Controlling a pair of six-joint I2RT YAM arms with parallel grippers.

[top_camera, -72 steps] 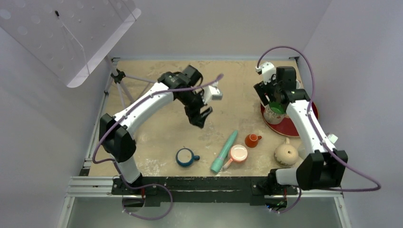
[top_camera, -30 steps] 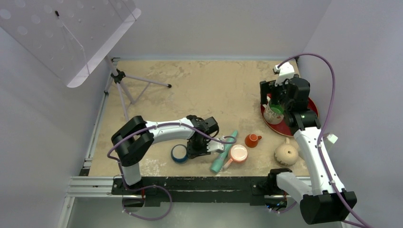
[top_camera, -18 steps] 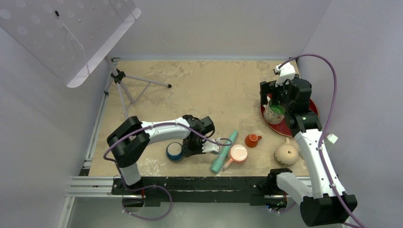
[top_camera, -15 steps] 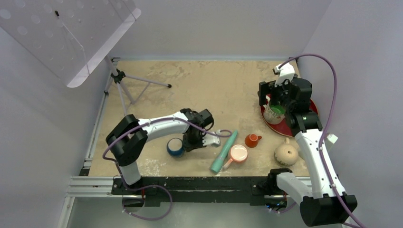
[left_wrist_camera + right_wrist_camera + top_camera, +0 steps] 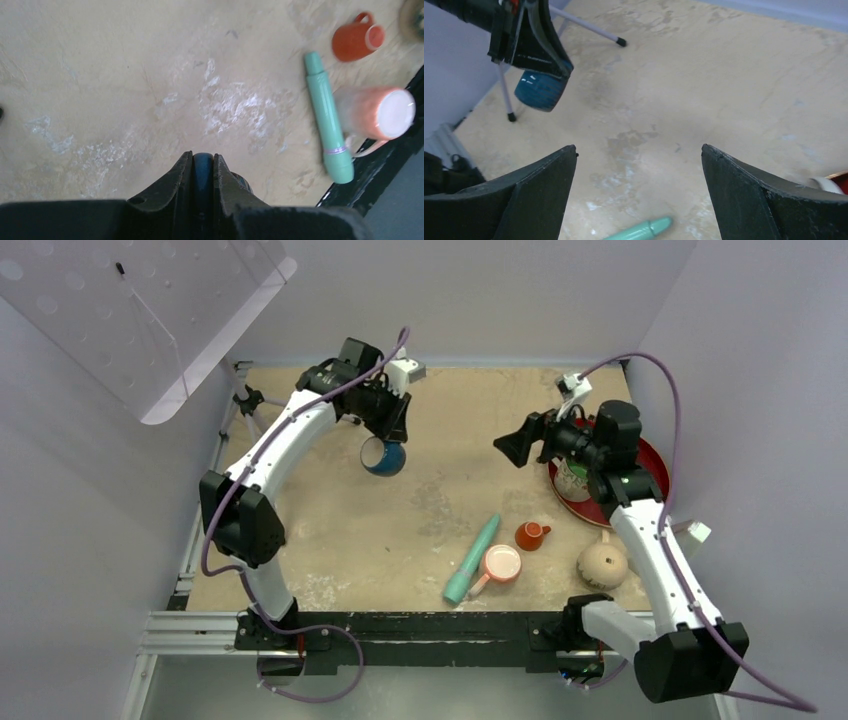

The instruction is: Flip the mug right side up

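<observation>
Mug inverted, left tool clamping blue cup

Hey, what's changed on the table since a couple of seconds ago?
The left gripper closed on the blue mug near the front edge and lifted it toward the far side. The right gripper swung left, off the white mug on the red plate, jaws open. The beige teapot, teal tube, orange cup and pink-lined mug stayed put.
</observation>
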